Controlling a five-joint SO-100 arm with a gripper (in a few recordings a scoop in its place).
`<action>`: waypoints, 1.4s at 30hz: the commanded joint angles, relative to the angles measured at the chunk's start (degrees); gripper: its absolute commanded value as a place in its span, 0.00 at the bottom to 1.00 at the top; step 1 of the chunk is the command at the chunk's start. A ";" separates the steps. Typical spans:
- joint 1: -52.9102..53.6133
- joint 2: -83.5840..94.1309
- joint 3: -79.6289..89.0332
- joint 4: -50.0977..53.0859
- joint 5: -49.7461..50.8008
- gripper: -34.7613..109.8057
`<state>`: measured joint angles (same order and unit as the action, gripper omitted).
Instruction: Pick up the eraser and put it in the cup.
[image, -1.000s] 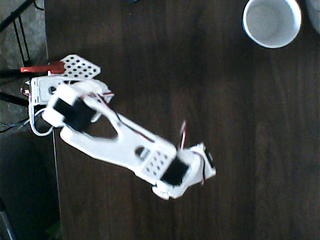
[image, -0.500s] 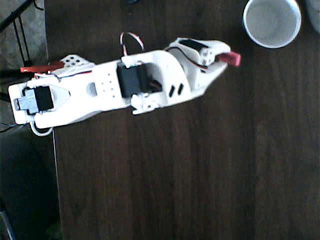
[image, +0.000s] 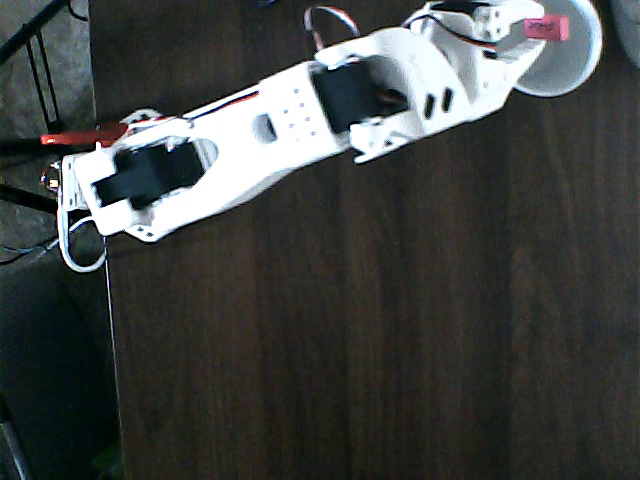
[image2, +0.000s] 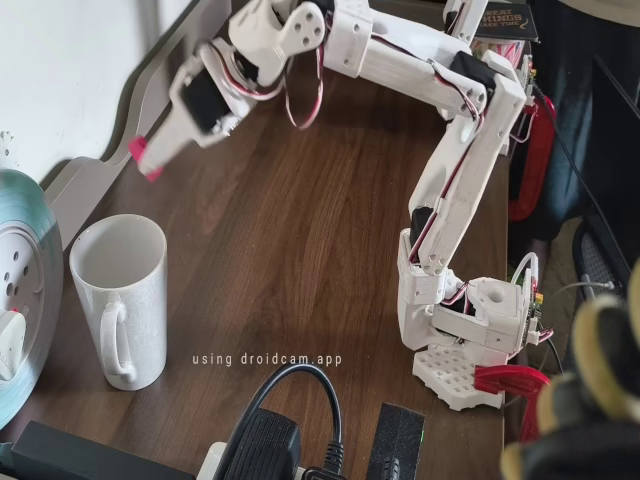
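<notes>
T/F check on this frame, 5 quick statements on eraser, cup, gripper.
1. The gripper holds the eraser. True.
2. The eraser lies on the table. False: it is up in the air, clamped at the fingertips, as the fixed view shows.
3. The cup stands upright with a handle. True.
4. The eraser is already inside the cup. False: in the fixed view it hangs above the cup, clear of the rim.
5. In the overhead view the eraser overlaps the cup. True.
</notes>
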<state>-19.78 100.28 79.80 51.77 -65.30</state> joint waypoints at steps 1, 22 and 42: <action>0.70 -0.26 -1.93 -2.99 0.97 0.24; 1.23 -14.41 -6.50 -3.08 8.79 0.42; 2.81 24.70 9.93 17.58 7.38 0.24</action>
<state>-18.63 116.98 81.83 65.21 -55.37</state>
